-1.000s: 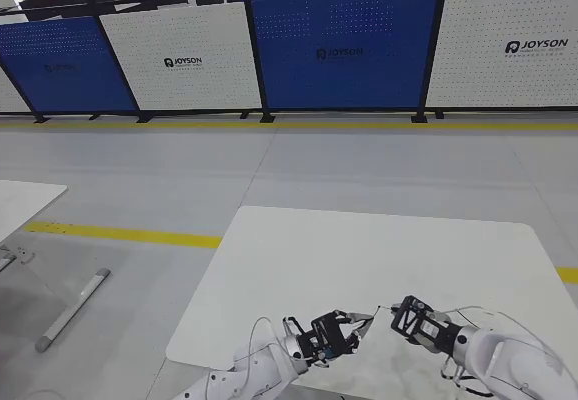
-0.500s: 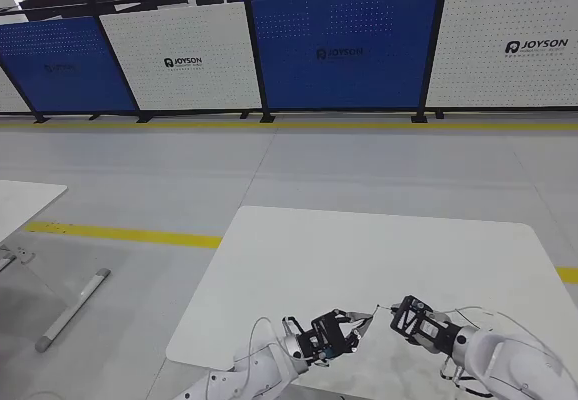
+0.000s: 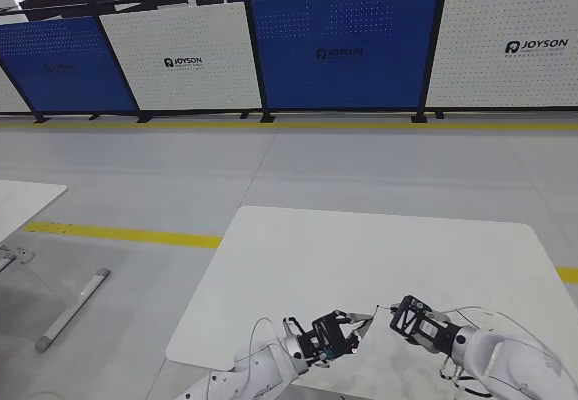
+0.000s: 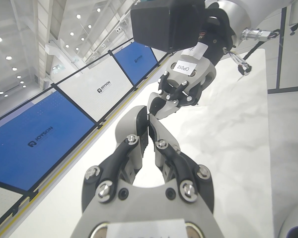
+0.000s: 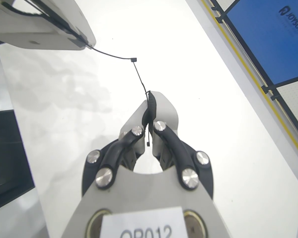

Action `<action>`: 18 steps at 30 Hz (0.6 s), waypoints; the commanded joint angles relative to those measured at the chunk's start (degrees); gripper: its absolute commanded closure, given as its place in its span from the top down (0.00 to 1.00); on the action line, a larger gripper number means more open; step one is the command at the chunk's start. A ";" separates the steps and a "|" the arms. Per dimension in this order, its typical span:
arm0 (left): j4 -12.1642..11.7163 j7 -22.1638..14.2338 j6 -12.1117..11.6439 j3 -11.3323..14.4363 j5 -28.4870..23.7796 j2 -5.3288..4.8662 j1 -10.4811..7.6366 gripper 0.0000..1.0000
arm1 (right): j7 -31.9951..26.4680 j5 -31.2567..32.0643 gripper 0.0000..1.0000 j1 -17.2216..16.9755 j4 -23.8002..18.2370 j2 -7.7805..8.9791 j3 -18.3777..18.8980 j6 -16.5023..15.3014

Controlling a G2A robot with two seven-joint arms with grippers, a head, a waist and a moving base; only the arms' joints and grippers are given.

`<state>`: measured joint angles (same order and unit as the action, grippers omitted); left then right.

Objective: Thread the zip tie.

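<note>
White table (image 3: 389,250) beneath both arms; left gripper (image 4: 147,122) and right gripper (image 5: 149,100) face each other by its robot-side edge, each clenched on the black zip tie (image 5: 133,60); its strap spans between them.

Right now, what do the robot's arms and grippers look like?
Both arms are glossy white with thin cables along them. The left gripper and right gripper have pale grey tapered fingers, black ribbed pads, black linkage bars, silver screws, and white printed labels on their bases.
</note>
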<state>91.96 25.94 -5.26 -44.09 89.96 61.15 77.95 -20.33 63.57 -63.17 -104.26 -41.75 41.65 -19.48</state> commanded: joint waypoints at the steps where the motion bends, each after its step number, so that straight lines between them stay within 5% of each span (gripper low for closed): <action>1: -0.05 -0.08 0.09 0.24 0.00 -0.03 -0.16 0.00 | -0.03 0.09 0.00 0.05 0.02 -0.04 -0.09 0.00; 18: -0.17 -0.14 -0.37 1.47 0.00 -0.47 -0.90 0.00 | 0.69 0.61 0.00 -0.51 0.03 0.06 0.45 0.00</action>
<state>91.75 25.83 -5.63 -42.62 89.95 60.71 77.04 -19.59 64.16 -63.65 -104.20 -41.69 42.07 -19.48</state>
